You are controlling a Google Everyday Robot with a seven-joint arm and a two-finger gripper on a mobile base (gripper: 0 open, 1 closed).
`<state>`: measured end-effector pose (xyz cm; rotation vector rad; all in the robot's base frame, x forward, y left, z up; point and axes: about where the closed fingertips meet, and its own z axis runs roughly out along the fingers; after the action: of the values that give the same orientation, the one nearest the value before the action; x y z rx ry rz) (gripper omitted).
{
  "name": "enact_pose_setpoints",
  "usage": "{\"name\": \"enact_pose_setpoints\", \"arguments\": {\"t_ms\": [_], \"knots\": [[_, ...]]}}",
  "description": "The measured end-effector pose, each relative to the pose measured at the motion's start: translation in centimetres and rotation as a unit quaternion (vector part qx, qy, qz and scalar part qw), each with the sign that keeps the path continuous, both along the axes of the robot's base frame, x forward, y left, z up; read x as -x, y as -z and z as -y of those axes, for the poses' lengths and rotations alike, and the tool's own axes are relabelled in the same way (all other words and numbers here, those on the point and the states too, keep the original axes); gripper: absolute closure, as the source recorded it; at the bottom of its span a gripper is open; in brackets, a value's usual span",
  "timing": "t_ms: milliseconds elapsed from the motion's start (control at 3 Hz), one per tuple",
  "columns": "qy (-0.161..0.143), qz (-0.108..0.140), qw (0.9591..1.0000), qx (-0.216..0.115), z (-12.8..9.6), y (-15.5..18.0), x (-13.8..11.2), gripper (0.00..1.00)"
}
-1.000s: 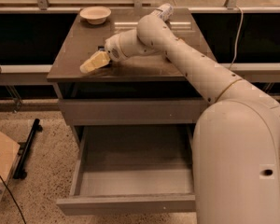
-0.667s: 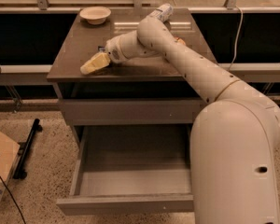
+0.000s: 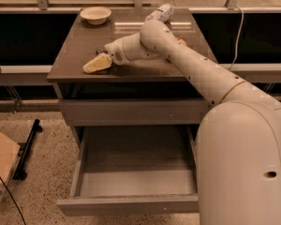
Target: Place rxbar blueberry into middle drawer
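Observation:
My gripper (image 3: 97,63) rests low on the brown tabletop (image 3: 84,41), near its front left edge, at the end of the white arm (image 3: 187,64) that reaches in from the right. The rxbar blueberry is not visible; it may be hidden under the gripper or the arm. The middle drawer (image 3: 131,204) is pulled open below the table, showing a pale grey floor with nothing in it.
A cream bowl (image 3: 95,14) stands at the table's back left. A clear plastic bottle (image 3: 160,13) lies at the back centre. A flat grey front panel (image 3: 131,111) sits above the open drawer. A cardboard box (image 3: 0,172) and a black stand (image 3: 25,149) are on the floor at left.
The gripper stays at nearly the same spot on the tabletop. The arm has shifted only slightly.

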<state>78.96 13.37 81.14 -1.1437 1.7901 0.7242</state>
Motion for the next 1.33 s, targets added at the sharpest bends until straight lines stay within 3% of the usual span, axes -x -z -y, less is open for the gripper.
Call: {"name": "enact_pose_setpoints", "arguments": {"t_ms": [667, 1000, 1333], "knots": [[0.0, 0.0, 1.0, 0.0, 0.02, -0.66, 0.01, 0.86], [0.0, 0.0, 1.0, 0.0, 0.02, -0.77, 0.02, 1.0], [0.0, 0.0, 1.0, 0.0, 0.02, -0.77, 0.02, 1.0]]}}
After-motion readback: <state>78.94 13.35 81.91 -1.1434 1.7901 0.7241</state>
